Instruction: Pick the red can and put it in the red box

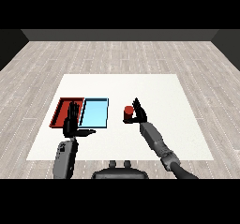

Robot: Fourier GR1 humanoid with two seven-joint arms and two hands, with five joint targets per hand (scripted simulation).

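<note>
Two trays lie side by side on the white table [140,138]: one red tray [62,109], then one light blue tray [95,113]. The left hand [72,122] stands before the red tray, fingers straight. Further right, one red can [128,113] sits beside the right hand's [138,112] open fingers, well apart from both trays.

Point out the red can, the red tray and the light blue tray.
red can [128,111]: head view, on its side wall.
red tray [61,111]: head view, on its bare floor, left part.
light blue tray [94,114]: head view, on its bare floor, middle.
</note>
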